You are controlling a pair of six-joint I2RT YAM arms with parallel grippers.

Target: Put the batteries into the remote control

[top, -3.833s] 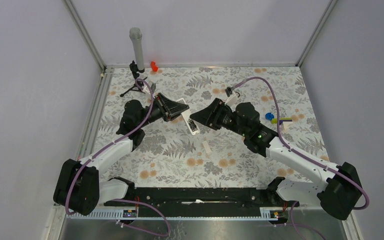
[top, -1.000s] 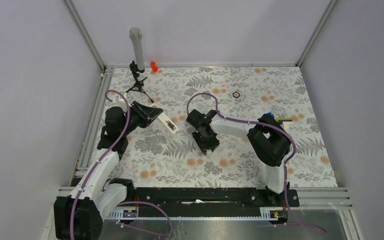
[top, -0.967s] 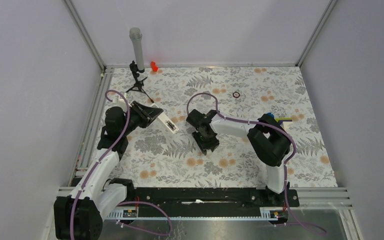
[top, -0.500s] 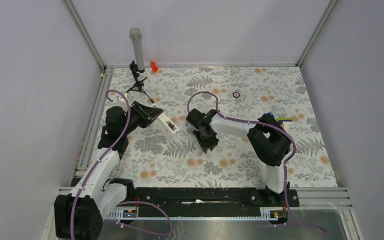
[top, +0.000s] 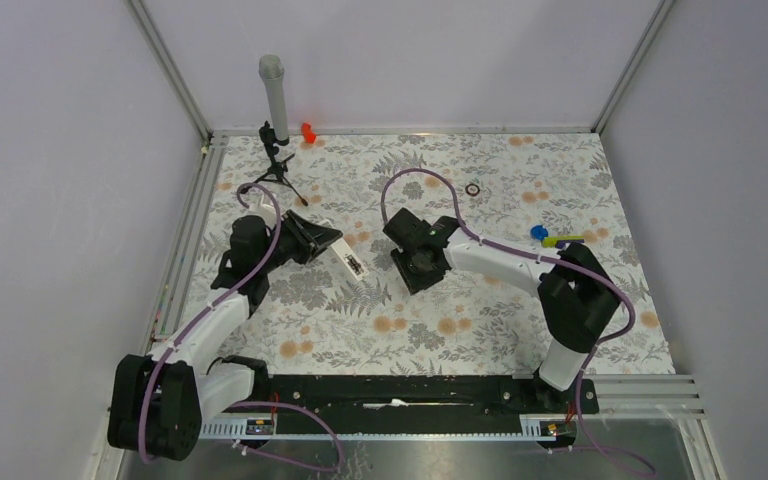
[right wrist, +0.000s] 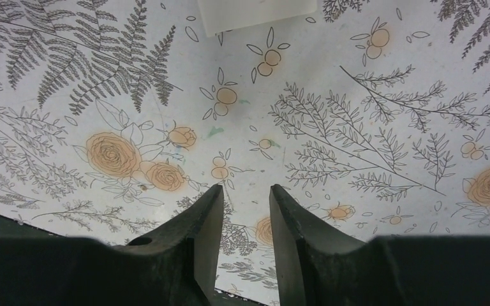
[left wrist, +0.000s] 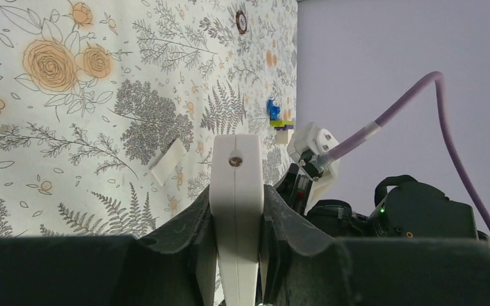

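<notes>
Setting: two black-and-white robot arms are reaching over a table [top: 520, 330] covered in a fern-and-flower print, seen from above.
Left gripper [left wrist: 236, 207]: its two dark fingers are pressing together on the long sides of the remote control [top: 349, 258], clamping it firmly.
Remote position: the slim white bar is sticking out of the left gripper toward the middle of the table, with dark marks showing near its free end. It is held clear of the cloth.
Right gripper [right wrist: 245, 194]: it is pointing down at the cloth near the remote control's free end, not touching it. Its fingers are standing slightly apart and are holding nothing.
Short white strip [right wrist: 255, 11]: it is lying flat on the cloth just beyond the right gripper's fingertips.
Dark ring [top: 473, 188]: it is lying toward the far side, well apart from both grippers.
Blue-and-yellow toy piece [top: 550, 237]: it is sitting toward the right side of the table.
Tripod [top: 276, 170]: it is standing in the far left corner.
</notes>
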